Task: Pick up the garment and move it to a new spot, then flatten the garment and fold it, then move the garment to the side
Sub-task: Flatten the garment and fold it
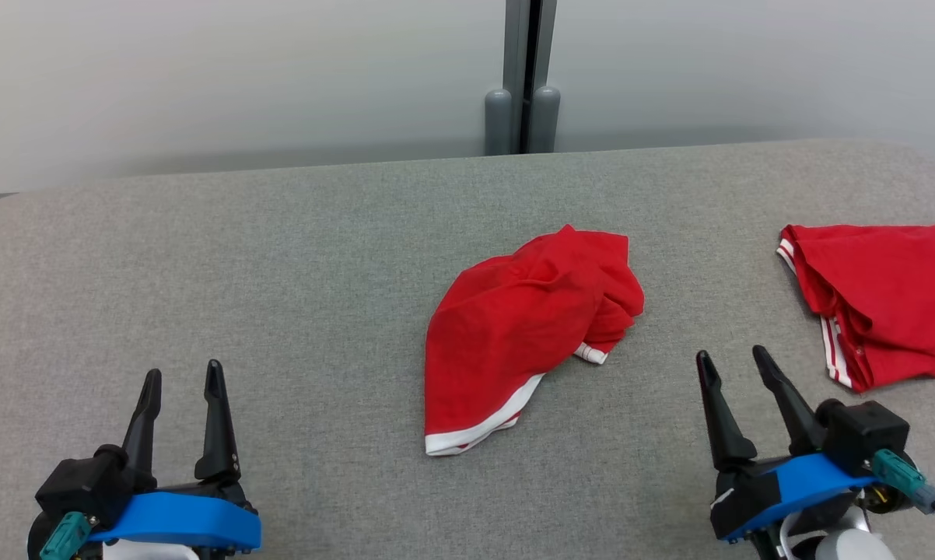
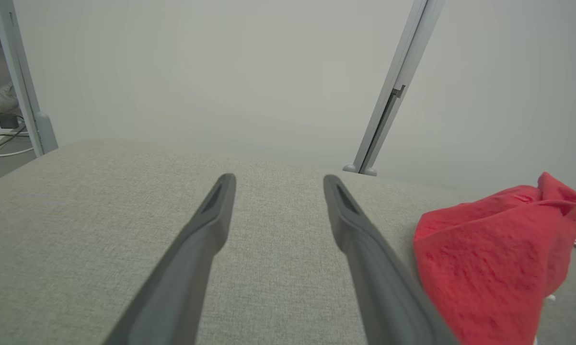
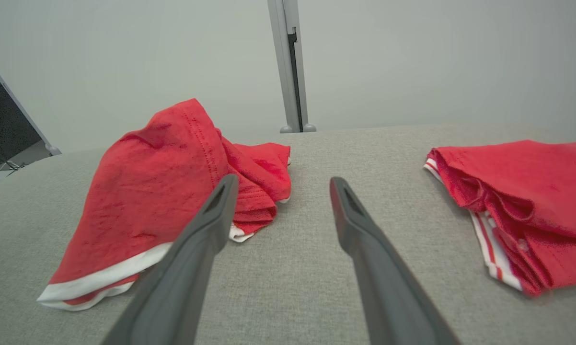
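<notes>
lying crumpled: garment (image 1: 514,334) | left fingers (image 1: 217,420), right fingers (image 1: 722,420) spread, empty | right wrist: second shirt (image 3: 532,191)

The garment (image 1: 526,327) between the left pincer (image 1: 182,373) and the right pincer (image 1: 730,354) is soft, matt red cloth with a white hem band. The table (image 1: 281,272) under both pincers has a grey woven cover, matt and coarse-grained. The pincers' fingers (image 1: 217,420) look like smooth, dark, matt plastic, and the folded garment (image 1: 887,303) to the right of the right pincer is the same matt red cloth.
</notes>
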